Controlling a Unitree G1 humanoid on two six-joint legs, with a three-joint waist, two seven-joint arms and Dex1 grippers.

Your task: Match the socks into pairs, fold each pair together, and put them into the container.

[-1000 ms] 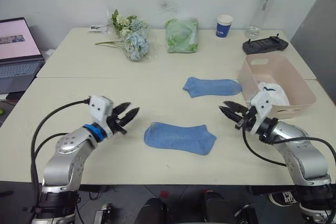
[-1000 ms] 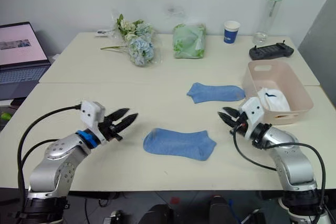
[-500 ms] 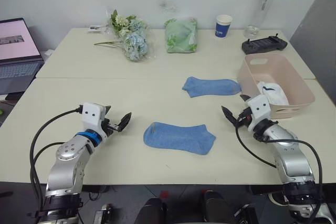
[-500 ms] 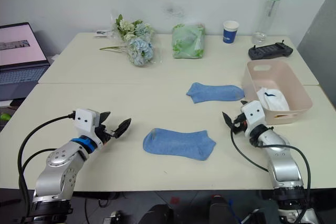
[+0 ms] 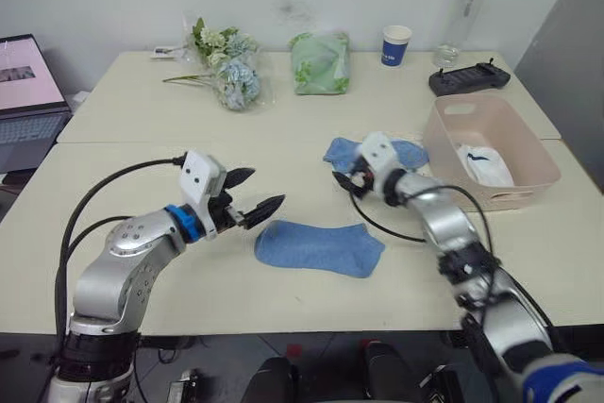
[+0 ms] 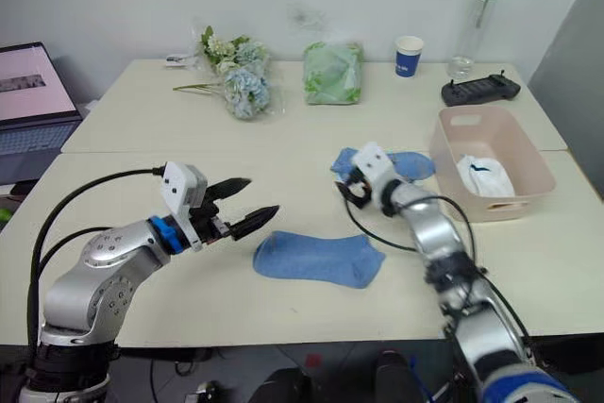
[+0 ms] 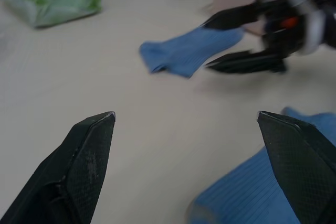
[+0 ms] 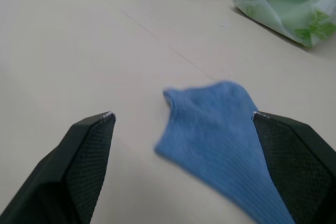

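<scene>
Two open, empty black-fingered grippers, left (image 5: 257,197) and right (image 5: 345,179), flank bare cream tabletop (image 5: 142,158) around two light-blue ribbed socks (image 5: 319,247).

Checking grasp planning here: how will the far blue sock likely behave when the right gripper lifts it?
The far blue sock lies flat and limp, so it will probably droop from the right gripper. It looks thin and light. Its ribbed knit likely resists slipping.

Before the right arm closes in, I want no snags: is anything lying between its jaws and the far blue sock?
Nothing visible: the way is clear between the open right gripper and the far blue sock.
</scene>
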